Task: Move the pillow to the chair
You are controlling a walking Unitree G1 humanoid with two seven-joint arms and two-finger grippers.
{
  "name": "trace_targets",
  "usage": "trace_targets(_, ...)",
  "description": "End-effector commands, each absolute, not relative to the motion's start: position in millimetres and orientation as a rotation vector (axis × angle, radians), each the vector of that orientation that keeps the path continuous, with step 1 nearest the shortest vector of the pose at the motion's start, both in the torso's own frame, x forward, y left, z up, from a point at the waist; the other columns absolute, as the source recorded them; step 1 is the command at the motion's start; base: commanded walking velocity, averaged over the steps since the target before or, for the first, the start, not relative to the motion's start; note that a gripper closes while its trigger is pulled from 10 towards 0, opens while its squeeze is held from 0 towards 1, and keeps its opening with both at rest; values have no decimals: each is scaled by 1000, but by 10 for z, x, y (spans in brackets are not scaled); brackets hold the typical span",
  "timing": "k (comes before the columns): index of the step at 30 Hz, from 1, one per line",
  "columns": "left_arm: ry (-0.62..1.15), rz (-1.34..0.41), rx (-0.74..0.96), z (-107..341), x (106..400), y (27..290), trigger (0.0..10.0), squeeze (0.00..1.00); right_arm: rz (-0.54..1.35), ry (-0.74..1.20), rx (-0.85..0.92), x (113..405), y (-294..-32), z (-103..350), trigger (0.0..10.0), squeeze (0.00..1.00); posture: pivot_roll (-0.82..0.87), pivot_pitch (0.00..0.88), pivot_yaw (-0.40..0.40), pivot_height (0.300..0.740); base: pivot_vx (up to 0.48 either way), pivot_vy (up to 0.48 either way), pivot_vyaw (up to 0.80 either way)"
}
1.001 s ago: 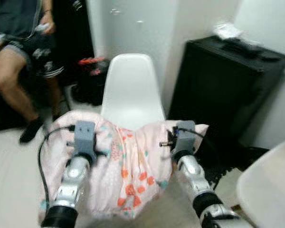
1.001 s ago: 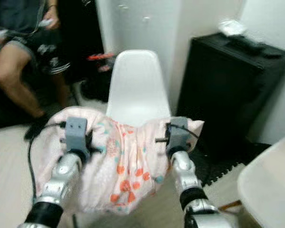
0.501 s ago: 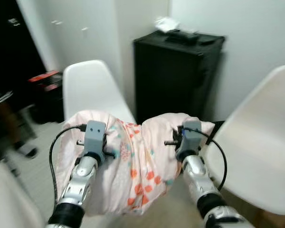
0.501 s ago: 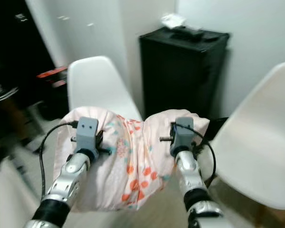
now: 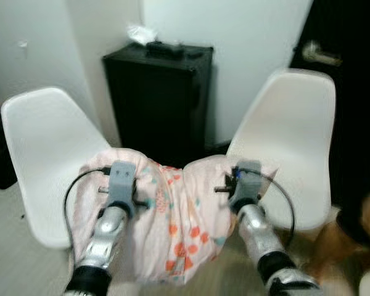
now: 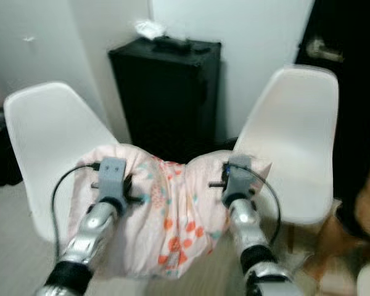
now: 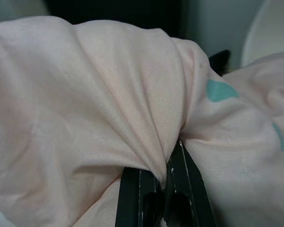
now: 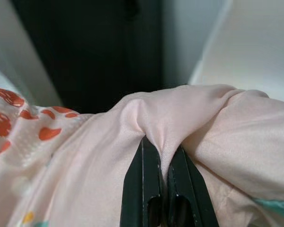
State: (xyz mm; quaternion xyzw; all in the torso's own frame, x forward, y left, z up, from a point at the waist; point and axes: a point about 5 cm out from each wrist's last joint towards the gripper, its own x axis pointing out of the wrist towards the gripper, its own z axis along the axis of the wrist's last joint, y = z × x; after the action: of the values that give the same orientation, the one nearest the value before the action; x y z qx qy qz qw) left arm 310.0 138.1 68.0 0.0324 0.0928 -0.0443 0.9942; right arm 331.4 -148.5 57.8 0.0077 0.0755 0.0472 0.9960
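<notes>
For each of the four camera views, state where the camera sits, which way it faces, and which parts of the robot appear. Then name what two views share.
Left eye view: on the head, looking forward and down at the pillow, two white chairs and a black cabinet; both silver arms show.
Right eye view: same head, same scene.
Left wrist view: looks along the left gripper, pinching pillow cloth.
Right wrist view: looks along the right gripper, pinching pillow cloth; the cabinet is behind.
Shared: both wrist views show shut fingers on the pillow.

White wall (image 5: 246, 37); black cabinet (image 5: 160, 98); dark door (image 5: 351, 92).
</notes>
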Motion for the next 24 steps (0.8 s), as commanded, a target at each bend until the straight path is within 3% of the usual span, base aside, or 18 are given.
trace_targets(1,148,-98,54,723,3126,1321,10000,0,150,113,1,3391,-1393,696,10000,0,-14,0,-11,724,0,0,-800)
trace_targets(24,131,-48,52,724,3108,1408,10000,0,179,136,-15,3413,-1373,687,10000,0,3,0,-52,724,0,0,-800)
